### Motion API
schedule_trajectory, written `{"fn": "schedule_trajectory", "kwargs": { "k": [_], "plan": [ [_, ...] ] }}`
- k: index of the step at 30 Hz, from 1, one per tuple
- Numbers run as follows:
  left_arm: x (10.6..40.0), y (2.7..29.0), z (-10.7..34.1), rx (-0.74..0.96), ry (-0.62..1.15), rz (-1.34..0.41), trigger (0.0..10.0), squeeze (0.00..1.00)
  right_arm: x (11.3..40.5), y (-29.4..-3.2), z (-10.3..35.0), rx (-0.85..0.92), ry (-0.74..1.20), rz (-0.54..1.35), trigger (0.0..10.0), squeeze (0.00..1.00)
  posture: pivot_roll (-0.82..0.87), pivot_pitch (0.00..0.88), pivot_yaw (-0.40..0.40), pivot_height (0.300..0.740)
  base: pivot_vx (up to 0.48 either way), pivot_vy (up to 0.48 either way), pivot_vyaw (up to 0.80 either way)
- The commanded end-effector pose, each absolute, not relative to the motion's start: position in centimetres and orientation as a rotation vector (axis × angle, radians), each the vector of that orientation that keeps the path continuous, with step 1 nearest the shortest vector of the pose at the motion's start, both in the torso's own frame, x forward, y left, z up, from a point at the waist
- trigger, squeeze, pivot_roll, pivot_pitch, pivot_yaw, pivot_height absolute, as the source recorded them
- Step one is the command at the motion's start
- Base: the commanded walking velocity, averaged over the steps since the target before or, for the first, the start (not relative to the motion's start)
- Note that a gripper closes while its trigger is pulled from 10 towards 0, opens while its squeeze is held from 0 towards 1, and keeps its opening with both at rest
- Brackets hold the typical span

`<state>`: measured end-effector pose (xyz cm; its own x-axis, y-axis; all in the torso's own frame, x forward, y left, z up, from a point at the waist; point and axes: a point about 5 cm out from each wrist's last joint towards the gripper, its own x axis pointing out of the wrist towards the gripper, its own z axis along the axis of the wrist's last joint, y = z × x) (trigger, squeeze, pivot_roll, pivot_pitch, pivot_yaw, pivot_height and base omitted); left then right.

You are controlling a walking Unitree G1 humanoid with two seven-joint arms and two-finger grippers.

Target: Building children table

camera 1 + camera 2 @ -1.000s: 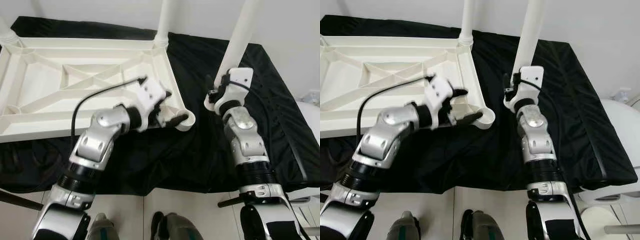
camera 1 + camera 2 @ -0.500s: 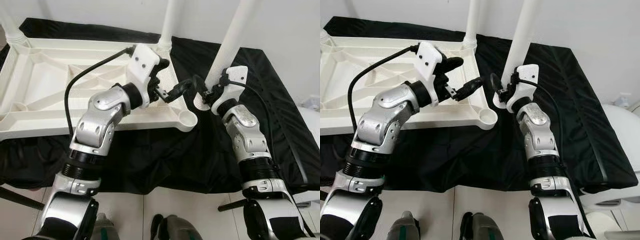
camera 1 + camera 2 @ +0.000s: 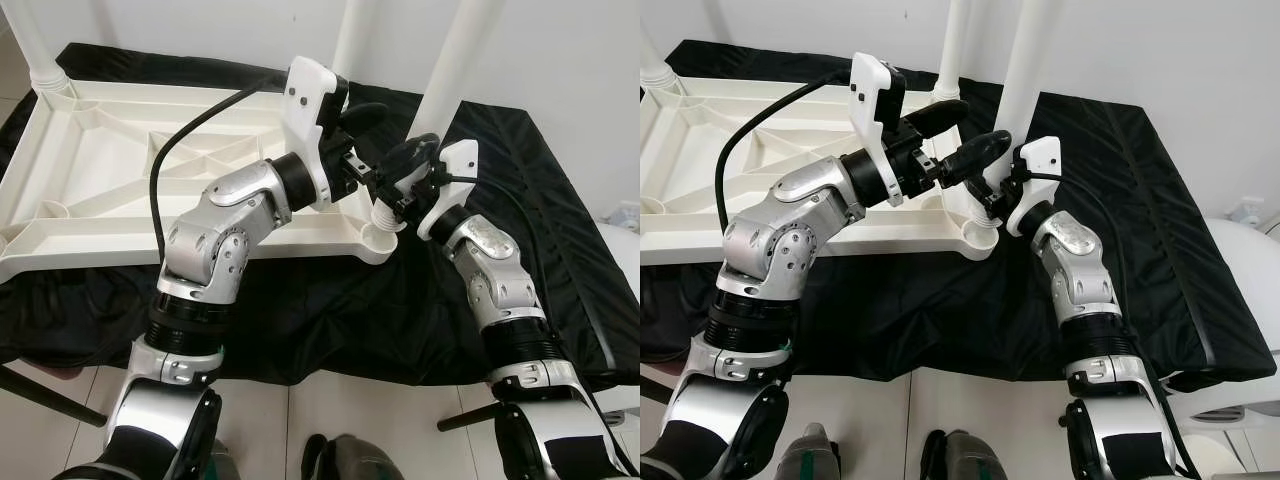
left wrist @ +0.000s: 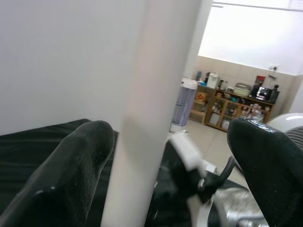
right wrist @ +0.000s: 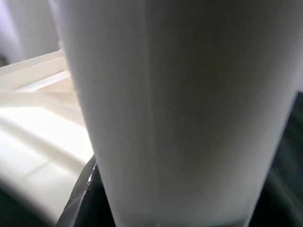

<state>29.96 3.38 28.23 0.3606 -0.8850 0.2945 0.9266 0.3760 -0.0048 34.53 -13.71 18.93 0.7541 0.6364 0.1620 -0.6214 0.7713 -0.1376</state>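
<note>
A white wall backs a surface draped in black cloth (image 3: 330, 300), and on it lies the white plastic tabletop (image 3: 150, 190), upside down with its ribbed underside facing me. Two legs already stand in its far corners: one at the far left (image 3: 25, 40), one at the far right (image 3: 350, 35).

I judge the step in hand to be seating another leg (image 3: 1030, 70) into the near right corner socket (image 3: 975, 237). The leg stands nearly upright, leaning slightly, with its foot at or just above that socket; whether it has gone in I cannot tell.

My right claw (image 3: 392, 195) is closed on the leg low down, just above the socket; the right wrist view has the white tube (image 5: 175, 109) pressed between the dark fingers. My left claw (image 3: 960, 135) is wide open, both fingers just short of the leg a little higher up. It is reaching towards the tube (image 4: 151, 109) but has not closed on it.

Next, I think, the left claw should close on the leg to steady it, then both arms should bring it straight over the socket and press down. The risk is the tabletop sliding on the cloth, or the leg jamming at an angle.
</note>
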Motion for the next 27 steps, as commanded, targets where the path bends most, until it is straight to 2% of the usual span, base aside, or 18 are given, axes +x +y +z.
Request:
{"fn": "schedule_trajectory", "kwargs": {
  "k": [1, 9, 27],
  "plan": [
    [28.8, 2.2, 29.3, -0.157, -0.302, -1.321, 10.0, 0.00, 34.3, -13.8, 19.0, -0.091, -0.213, 0.710, 10.0, 0.00, 0.10, 0.000, -0.114, 0.740, 0.000, 0.000, 0.00],
    [29.2, 1.8, 29.3, -0.131, -0.276, -1.322, 10.0, 0.00, 33.6, -13.3, 18.5, -0.105, -0.191, 0.808, 10.0, 0.00, 0.09, 0.000, -0.107, 0.740, 0.000, 0.000, 0.00],
    [29.8, 1.4, 29.7, -0.043, -0.274, -1.265, 10.0, 0.00, 33.2, -13.0, 18.4, -0.139, -0.177, 0.878, 10.0, 0.00, 0.09, 0.000, -0.119, 0.740, 0.000, 0.000, 0.00]
  ]
}}
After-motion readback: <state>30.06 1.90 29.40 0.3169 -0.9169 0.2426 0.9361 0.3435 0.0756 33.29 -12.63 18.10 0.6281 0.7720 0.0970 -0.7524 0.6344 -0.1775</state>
